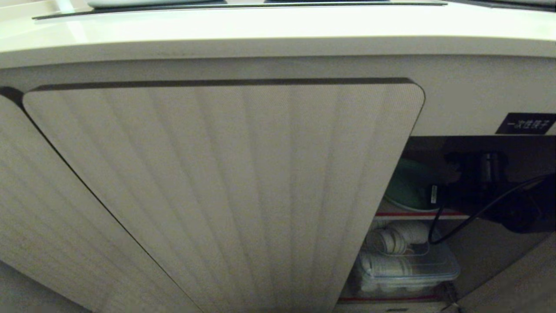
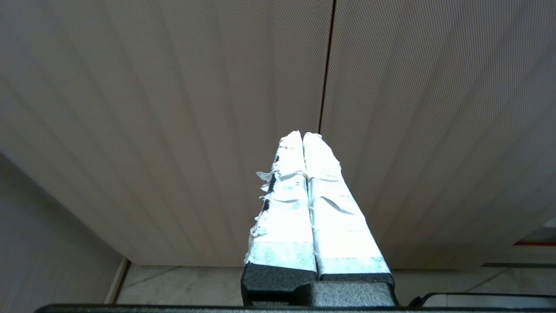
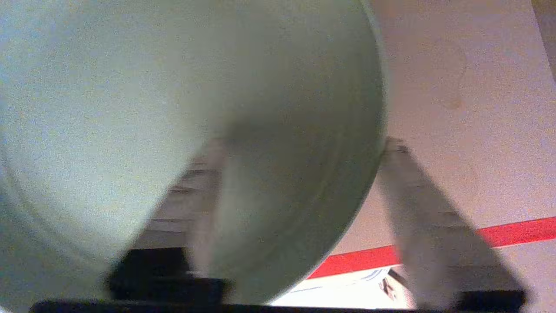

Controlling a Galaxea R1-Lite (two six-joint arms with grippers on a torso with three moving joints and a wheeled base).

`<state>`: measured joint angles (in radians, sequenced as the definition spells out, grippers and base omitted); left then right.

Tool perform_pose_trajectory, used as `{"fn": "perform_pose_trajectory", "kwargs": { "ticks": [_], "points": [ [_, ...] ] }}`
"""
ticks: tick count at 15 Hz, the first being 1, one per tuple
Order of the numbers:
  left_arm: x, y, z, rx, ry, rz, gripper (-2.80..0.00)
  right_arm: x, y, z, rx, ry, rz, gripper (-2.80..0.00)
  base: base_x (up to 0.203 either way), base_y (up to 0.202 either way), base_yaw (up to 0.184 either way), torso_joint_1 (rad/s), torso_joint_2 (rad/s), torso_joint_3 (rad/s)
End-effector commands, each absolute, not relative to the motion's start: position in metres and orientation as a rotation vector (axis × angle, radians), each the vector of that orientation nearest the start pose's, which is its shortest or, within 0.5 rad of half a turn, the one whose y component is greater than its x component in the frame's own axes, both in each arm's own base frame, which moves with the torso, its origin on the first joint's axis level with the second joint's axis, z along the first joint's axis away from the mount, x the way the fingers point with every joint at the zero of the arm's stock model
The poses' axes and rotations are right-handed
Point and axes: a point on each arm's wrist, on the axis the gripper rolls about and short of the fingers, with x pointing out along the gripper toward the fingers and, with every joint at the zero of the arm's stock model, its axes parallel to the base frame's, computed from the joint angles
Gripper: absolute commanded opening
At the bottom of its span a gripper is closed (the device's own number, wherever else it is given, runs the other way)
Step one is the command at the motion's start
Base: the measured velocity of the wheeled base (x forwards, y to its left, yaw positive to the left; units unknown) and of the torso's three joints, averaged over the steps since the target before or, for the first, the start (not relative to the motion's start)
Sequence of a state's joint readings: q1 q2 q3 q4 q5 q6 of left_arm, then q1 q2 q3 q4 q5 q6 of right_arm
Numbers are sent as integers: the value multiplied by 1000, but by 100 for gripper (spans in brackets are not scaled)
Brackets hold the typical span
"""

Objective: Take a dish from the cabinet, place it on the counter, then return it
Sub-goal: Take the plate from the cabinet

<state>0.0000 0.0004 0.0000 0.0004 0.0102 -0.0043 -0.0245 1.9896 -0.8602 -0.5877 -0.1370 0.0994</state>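
The pale green dish (image 1: 406,187) rests tilted on the cabinet's upper red-edged shelf (image 1: 417,214), partly hidden behind the ribbed door (image 1: 226,195). My right arm (image 1: 482,182) reaches into the cabinet as a dark shape. In the right wrist view the dish (image 3: 130,108) fills most of the picture. My right gripper (image 3: 304,145) straddles its rim with blurred fingers (image 3: 417,204) standing apart, one across the dish's face and one just off its edge. My left gripper (image 2: 302,135) is shut on nothing in front of the ribbed doors. The counter (image 1: 278,26) runs above.
A black label (image 1: 525,125) sits above the cabinet opening. On the lower shelf is a clear plastic box (image 1: 404,269) with white cups. A black cable (image 1: 473,213) hangs from my right arm. The ribbed door leaves a gap into the cabinet wide enough for my arm.
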Motion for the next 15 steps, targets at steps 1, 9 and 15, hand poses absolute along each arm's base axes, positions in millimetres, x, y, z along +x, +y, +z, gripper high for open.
{"fn": "perform_pose_trajectory", "kwargs": {
  "ticks": [1,9,15],
  "points": [
    [-23,0,75,-5,0,11,-280,353,-11,96,68,528,-184,-280,0,0,0,0,0,0],
    [-23,0,75,-5,2,11,-280,353,-11,97,66,524,-185,-280,0,0,0,0,0,0],
    [-23,0,75,-5,0,11,-280,352,-11,98,64,521,-186,-280,0,0,0,0,0,0]
  ]
}}
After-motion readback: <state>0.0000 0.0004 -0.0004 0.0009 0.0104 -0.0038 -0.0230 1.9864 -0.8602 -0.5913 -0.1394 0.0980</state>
